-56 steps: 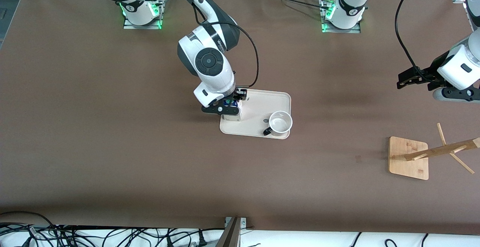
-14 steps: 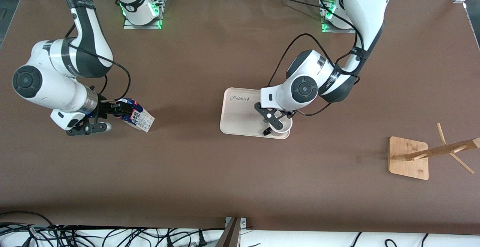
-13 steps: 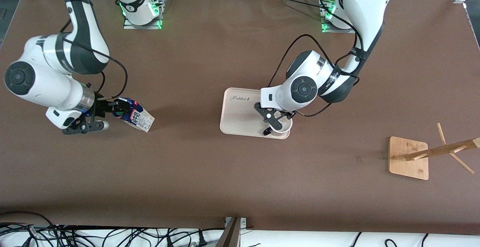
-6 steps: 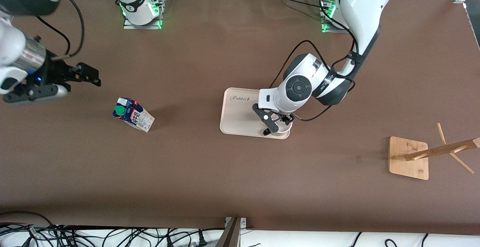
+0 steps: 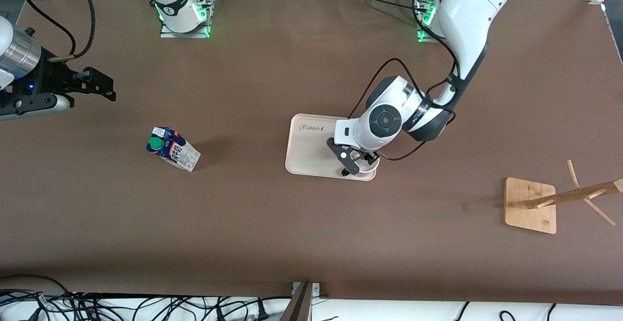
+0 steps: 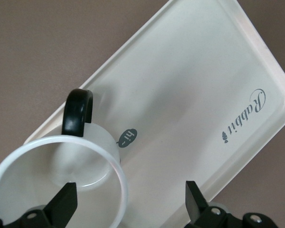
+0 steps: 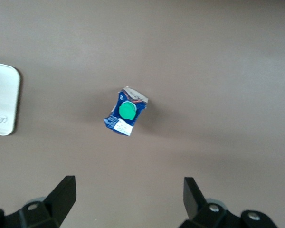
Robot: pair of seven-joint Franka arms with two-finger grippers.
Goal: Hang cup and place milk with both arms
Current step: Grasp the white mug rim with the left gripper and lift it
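Note:
The white cup [image 5: 373, 165] stands upright in the tray [image 5: 309, 153], at the corner nearest the front camera. My left gripper [image 5: 359, 162] is low over it and open. In the left wrist view the cup [image 6: 42, 187] shows its rim and black handle [image 6: 77, 112]. The left gripper [image 6: 129, 205] straddles the rim, one finger inside the cup and one over the tray [image 6: 190, 85]. The milk [image 5: 173, 148] stands alone on the table toward the right arm's end. My right gripper [image 5: 108, 89] is open and empty, high over the table. The right wrist view shows the milk [image 7: 126, 112] well clear of the right gripper [image 7: 128, 197].
A wooden mug rack [image 5: 530, 205] with slanted pegs stands on its square base toward the left arm's end of the table. The tray's corner also shows in the right wrist view [image 7: 2, 102]. Cables lie along the table edge nearest the front camera.
My right gripper has let go of the milk, leaving it standing, and has risen away toward the table's end. My left gripper has come across and down to the cup's rim.

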